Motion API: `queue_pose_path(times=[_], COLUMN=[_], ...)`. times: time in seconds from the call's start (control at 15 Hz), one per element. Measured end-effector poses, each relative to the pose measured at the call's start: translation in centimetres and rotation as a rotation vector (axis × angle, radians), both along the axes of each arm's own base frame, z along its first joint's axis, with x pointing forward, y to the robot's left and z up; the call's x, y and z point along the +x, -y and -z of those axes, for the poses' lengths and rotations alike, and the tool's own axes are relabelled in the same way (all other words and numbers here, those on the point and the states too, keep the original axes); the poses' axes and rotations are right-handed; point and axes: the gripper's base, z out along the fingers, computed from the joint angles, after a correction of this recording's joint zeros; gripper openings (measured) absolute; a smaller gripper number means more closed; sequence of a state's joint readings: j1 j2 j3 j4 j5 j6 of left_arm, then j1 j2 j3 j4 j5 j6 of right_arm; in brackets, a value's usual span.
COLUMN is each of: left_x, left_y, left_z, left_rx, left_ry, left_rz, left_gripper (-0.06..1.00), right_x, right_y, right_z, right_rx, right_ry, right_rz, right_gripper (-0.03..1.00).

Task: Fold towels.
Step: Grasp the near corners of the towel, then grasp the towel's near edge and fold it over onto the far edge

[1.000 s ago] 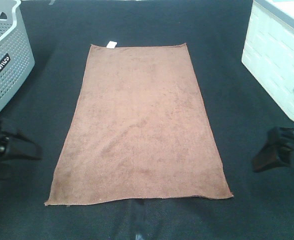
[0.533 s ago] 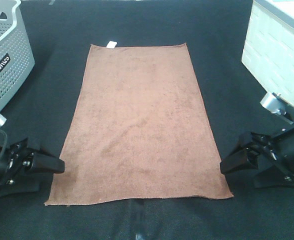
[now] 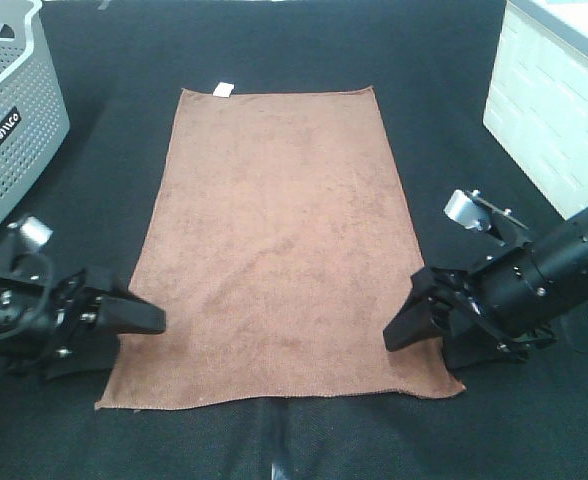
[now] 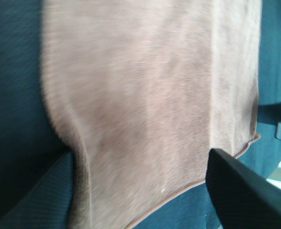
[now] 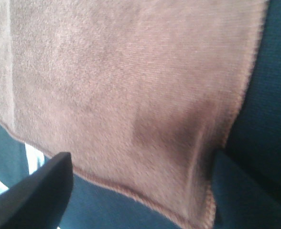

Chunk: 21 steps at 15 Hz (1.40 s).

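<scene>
Brown towel: the plain brown rectangular microfibre towel lies flat and unfolded in the middle of the surface, its long sides running away from the robot.
Tag: a small white tag sits on the far short edge, near the left corner.
Hem: a thin stitched hem runs along the near short edge and curls slightly at the corner in the left wrist view.
Surface: the black textured surface carries the towel and shows on all sides of it.
Left fingers: the left fingers are low over the left long edge, close to the near corner. They are spread apart, with towel showing between them. A shallow crease lies beside one finger. Contact cannot be confirmed.
Right fingers: the right fingers are low over the right long edge, close to the near corner. They are also spread apart and hold nothing.
Basket: a grey perforated plastic basket stands at the far left, well apart from the towel.
Container: a white brick-patterned container stands at the far right, well apart from the towel.
</scene>
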<state>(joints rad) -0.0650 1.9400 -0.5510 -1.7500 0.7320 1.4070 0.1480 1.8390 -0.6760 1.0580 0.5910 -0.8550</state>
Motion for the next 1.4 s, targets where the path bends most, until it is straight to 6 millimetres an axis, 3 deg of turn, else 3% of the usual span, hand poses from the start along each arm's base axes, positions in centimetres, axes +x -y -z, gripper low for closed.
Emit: queue_pose_path(times=[0.13, 0.2, 0.27, 0.33, 0.47, 0.67, 0.93, 1.2, 1.4], left_x=[0.5, 0.7, 0.8, 0.8, 0.8, 0.7, -0.1, -2.4, -5.9], left_y=[1.3, 1.6, 1.5, 1.3, 1.2, 1.3, 0.3, -1.1, -1.6], left_z=[0.1, 0.2, 0.4, 0.7, 0.8, 0.6, -2.1, -3.7, -4.3], left_rx=[0.015, 0.036, 0.059, 0.091, 0.100, 0.099, 0.111, 0.130, 0.142], left_ry=[0.002, -0.005, -0.015, -0.023, -0.026, -0.018, 0.004, 0.016, 0.012], left_rz=[0.032, 0.026, 0.014, 0.003, 0.008, 0.026, 0.058, 0.047, 0.058], left_gripper=[0.69, 0.61, 0.49, 0.34, 0.02, 0.00, 0.00, 0.00, 0.00], right_x=[0.3, 0.4, 0.4, 0.5, 0.5, 0.4, -0.3, -2.4, -6.3], right_y=[-0.1, 0.0, 0.0, 0.1, 0.2, 0.1, 0.1, 0.5, 1.0], right_z=[0.4, 0.5, 0.7, 1.0, 1.1, 1.0, -1.4, -3.1, -3.8], right_rx=[-0.008, -0.015, -0.029, -0.042, -0.047, -0.033, -0.019, -0.021, -0.018], right_ry=[-0.037, -0.040, -0.039, -0.037, -0.038, -0.059, -0.037, -0.008, -0.015], right_rz=[0.061, 0.078, 0.087, 0.090, 0.089, 0.093, 0.074, 0.080, 0.074], right_gripper=[0.67, 0.59, 0.46, 0.26, 0.02, 0.00, 0.00, 0.00, 0.00])
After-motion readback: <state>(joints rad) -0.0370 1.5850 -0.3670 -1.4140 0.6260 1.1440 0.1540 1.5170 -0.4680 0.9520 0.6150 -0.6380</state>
